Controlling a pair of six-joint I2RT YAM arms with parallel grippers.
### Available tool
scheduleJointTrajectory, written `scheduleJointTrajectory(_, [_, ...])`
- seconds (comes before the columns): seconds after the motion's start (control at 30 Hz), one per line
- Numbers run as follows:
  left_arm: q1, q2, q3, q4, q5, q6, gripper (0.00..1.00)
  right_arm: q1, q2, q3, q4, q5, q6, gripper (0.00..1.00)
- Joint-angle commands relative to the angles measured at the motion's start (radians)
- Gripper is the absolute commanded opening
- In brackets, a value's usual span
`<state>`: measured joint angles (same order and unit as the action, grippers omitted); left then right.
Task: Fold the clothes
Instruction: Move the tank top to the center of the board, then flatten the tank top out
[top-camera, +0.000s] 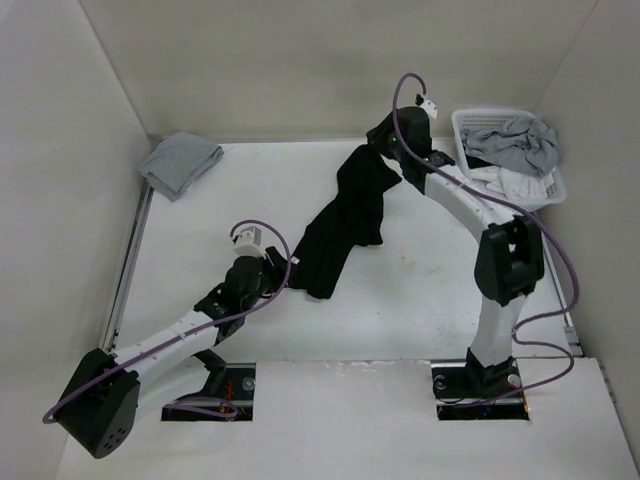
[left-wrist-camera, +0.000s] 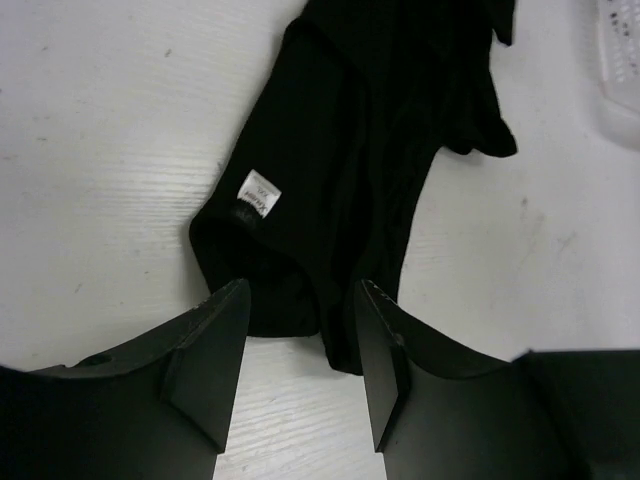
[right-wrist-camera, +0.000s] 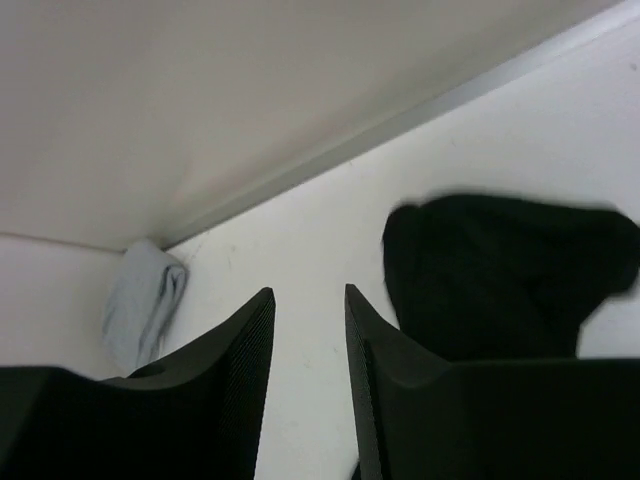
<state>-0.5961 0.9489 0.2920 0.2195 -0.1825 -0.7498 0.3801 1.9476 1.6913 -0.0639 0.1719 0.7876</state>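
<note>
- Left claw (left-wrist-camera: 302, 290): nearest item. Fingers are partly open with nothing pinched between them, low over the table (top-camera: 420, 290).
- Black garment (left-wrist-camera: 340, 150): the task's piece. Its near end lies on the table just ahead of my left fingertips, in line with the gap but not gripped. From there it runs away toward my right claw as one long rumpled strip.
- Pale label (left-wrist-camera: 257, 192): small, face up on the garment's near end, just beyond my left-hand finger.
- Right claw (right-wrist-camera: 308, 293): fingers parted and holding nothing. The garment's far end sits bunched just off to its right, clear of both fingers.
- Light grey cloth (right-wrist-camera: 145, 305): ahead and to the left of my right claw, in the far corner and well apart. Not my piece.
- White basket (top-camera: 490, 110): to the right of my right claw, with grey and white garments (top-camera: 510, 145) inside.
- Progress, by my judgement: early. No fold shows, and the garment is twisted rather than laid flat. Left to do: take hold, spread it out, then fold.
</note>
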Motion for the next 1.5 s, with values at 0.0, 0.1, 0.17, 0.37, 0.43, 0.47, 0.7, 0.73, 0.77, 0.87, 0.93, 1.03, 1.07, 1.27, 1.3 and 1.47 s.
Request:
scheduleJointTrajectory(0.0, [-0.034,0.002,0.009,-0.072,-0.175,0.020,0.45,0.116,-0.244,-0.392,0.096,0.044,-0.076,0.32])
scheduleJointTrajectory(0.1, [-0.014,0.056,-0.013,-0.054,-0.128,-0.045,0.45,0.246,-0.376,-0.653,0.171,0.058,-0.071,0.08])
scheduleJointTrajectory(0.17, [-0.009,0.083,-0.023,-0.023,-0.089,-0.052,0.44,0.387,-0.452,-0.799,0.199,0.064,-0.094,0.02])
scheduleJointTrajectory(0.37, [0.035,-0.045,-0.126,-0.012,-0.063,-0.152,0.44,0.639,-0.501,-0.935,0.213,0.124,-0.108,0.34])
scheduleJointTrajectory(0.43, [0.061,-0.076,-0.149,-0.012,-0.037,-0.172,0.44,0.680,-0.460,-0.923,0.236,0.112,-0.138,0.36])
scheduleJointTrajectory(0.47, [0.072,-0.088,-0.157,-0.012,-0.020,-0.175,0.44,0.702,-0.438,-0.909,0.245,0.115,-0.164,0.37])
scheduleJointTrajectory(0.7, [0.192,-0.163,-0.211,-0.029,0.096,-0.189,0.44,0.740,-0.297,-0.826,0.266,0.121,-0.310,0.45])
scheduleJointTrajectory(0.73, [0.213,-0.167,-0.214,-0.029,0.118,-0.189,0.44,0.742,-0.279,-0.814,0.260,0.127,-0.335,0.46])
scheduleJointTrajectory(0.77, [0.222,-0.168,-0.215,-0.029,0.129,-0.189,0.44,0.742,-0.267,-0.805,0.256,0.130,-0.349,0.46])
scheduleJointTrajectory(0.87, [0.241,-0.165,-0.217,-0.028,0.153,-0.183,0.44,0.742,-0.217,-0.759,0.194,0.176,-0.372,0.46])
scheduleJointTrajectory(0.93, [0.218,-0.156,-0.212,-0.019,0.155,-0.178,0.46,0.742,-0.188,-0.737,0.162,0.251,-0.381,0.38])
scheduleJointTrajectory(1.03, [0.163,-0.142,-0.203,-0.005,0.144,-0.169,0.48,0.748,-0.173,-0.722,0.107,0.319,-0.372,0.11])
scheduleJointTrajectory(1.07, [0.146,-0.139,-0.200,0.000,0.141,-0.166,0.49,0.748,-0.180,-0.728,0.096,0.331,-0.369,0.06])
scheduleJointTrajectory(1.27, [0.007,-0.044,-0.168,0.061,0.063,-0.138,0.52,0.724,-0.389,-0.853,0.098,0.359,-0.306,0.00])
scheduleJointTrajectory(1.3, [-0.009,-0.026,-0.162,0.067,0.049,-0.135,0.52,0.719,-0.418,-0.866,0.098,0.365,-0.298,0.00])
scheduleJointTrajectory(1.47, [-0.072,0.068,-0.130,0.113,-0.017,-0.123,0.52,0.704,-0.547,-0.906,0.098,0.419,-0.272,0.00])
